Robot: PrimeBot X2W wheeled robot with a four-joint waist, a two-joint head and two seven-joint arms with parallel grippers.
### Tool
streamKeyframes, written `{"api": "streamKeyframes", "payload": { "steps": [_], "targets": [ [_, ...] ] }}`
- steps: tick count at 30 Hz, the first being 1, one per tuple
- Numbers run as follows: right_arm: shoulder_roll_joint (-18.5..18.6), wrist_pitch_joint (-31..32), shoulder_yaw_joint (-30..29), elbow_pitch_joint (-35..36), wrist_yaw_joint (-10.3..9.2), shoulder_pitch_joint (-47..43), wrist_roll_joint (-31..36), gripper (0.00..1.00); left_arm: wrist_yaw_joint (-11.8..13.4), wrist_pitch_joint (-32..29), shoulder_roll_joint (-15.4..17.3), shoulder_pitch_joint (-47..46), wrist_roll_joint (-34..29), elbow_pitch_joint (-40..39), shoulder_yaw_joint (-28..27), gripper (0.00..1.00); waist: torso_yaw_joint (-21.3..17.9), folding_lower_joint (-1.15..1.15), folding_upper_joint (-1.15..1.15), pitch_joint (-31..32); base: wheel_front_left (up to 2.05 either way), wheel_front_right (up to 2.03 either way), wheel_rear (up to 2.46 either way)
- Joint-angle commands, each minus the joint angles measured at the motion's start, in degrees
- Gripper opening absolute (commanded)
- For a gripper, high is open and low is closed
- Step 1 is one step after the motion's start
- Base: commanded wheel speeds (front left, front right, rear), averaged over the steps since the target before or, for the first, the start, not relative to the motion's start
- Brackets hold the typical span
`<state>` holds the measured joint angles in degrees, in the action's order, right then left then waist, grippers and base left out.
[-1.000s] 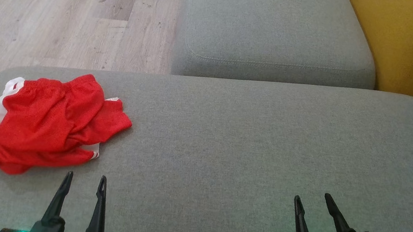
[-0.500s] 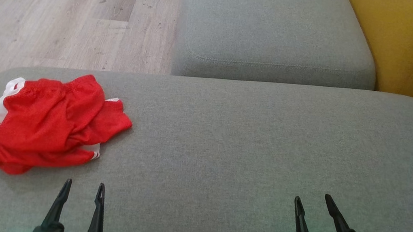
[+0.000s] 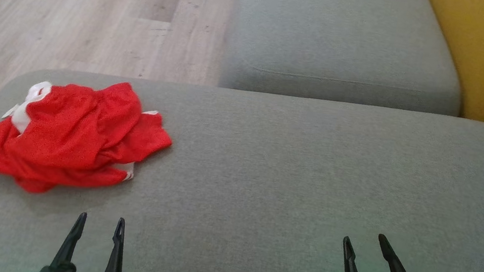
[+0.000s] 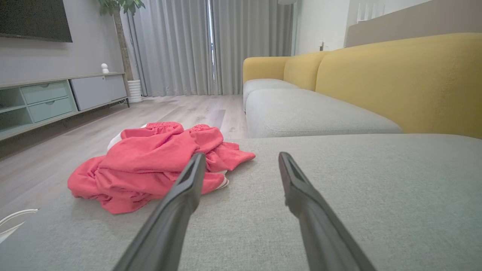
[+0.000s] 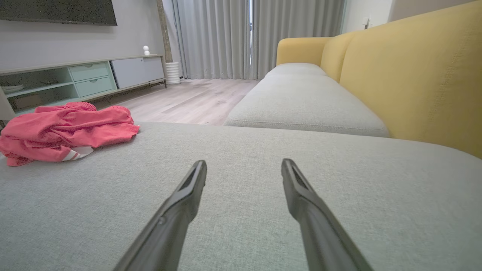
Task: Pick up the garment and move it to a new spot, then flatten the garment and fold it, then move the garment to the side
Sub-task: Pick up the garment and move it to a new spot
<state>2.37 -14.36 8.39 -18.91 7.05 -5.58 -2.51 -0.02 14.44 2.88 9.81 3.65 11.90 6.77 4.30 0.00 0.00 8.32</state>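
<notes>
Head view swung left; my left claw and right claw gape empty, garment untouched by the sofa's left edge.

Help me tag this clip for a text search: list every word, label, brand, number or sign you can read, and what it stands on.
None: no readable text in any view.
The garment has white trim but no lettering that can be made out.
The TV screen is dark; no brand mark is legible.
The cabinet and sofa bear no visible labels.
</notes>
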Motion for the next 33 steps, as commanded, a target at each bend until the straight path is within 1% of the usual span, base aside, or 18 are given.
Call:
{"api": "streamKeyframes", "payload": {
  "steps": [1,16,22,27,33],
  "targets": [
    [0.5,-0.6,1.3,2.1,0.44,2.2,-0.4,1.0,-0.1,0.6,0.0,-2.9,0.3,-1.7,-2.0,1.0,1.2,0.0,0.0,-0.2,0.0,0.0,0.0],
    [0.5,-0.6,2.5,2.7,0.44,2.1,-2.5,1.0,-0.5,0.6,0.6,-2.4,-1.2,-2.1,-4.2,1.0,13.1,0.0,0.0,-0.6,0.0,0.0,0.0],
    [0.5,-0.6,2.9,2.7,0.44,1.9,-2.9,1.0,-0.7,0.6,0.9,-2.0,-1.4,-2.4,-5.0,1.0,17.1,0.0,0.0,-0.4,0.0,0.0,0.0],
    [0.5,-0.6,3.2,2.7,0.44,2.0,-2.8,1.0,-0.7,0.6,1.0,-1.4,-1.5,-2.5,-5.6,1.0,18.7,0.0,0.0,-0.9,0.0,0.0,0.0],
    [0.5,-0.6,3.6,2.6,0.44,2.4,-2.4,1.0,-0.2,0.6,1.2,-1.2,-2.0,-3.7,-6.1,1.0,19.4,0.0,0.0,-1.5,0.0,0.0,0.0]
  ]
}}
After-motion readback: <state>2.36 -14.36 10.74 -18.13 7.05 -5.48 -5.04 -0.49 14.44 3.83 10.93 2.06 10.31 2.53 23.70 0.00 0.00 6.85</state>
